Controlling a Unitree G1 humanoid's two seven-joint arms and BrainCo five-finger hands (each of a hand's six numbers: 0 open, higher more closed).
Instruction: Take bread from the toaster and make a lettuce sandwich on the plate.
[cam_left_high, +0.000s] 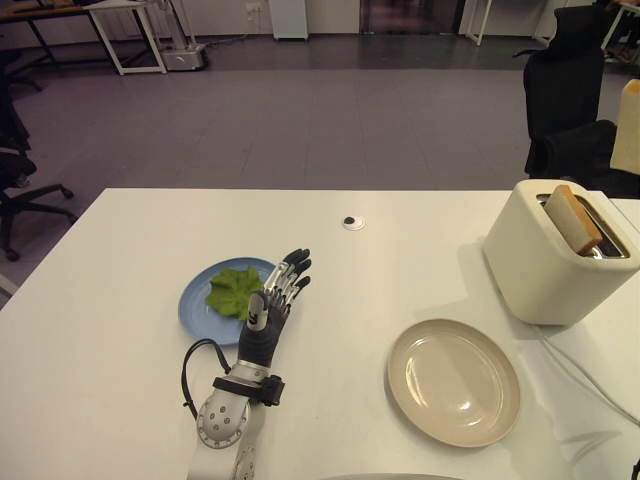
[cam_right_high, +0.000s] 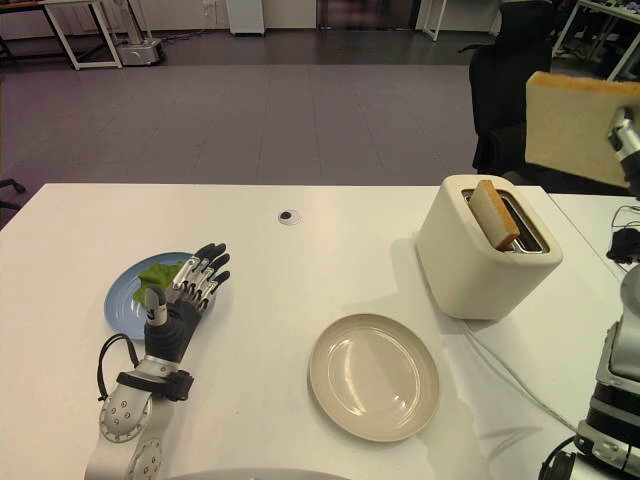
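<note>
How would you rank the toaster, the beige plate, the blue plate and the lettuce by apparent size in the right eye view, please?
Largest: toaster and beige plate, too alike to rank.
Then: blue plate.
Smallest: lettuce.

lettuce (cam_left_high: 232, 290) sitting on plate (cam_left_high: 196, 306), tabletop (cam_left_high: 120, 380) left side; second plate (cam_left_high: 452, 382) lying by front edge; toaster (cam_left_high: 540, 270) holding bread (cam_left_high: 572, 220), right edge

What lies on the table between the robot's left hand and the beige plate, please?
Nothing: the stretch between the left hand and the beige plate is bare white table, as both eye views show.
</note>
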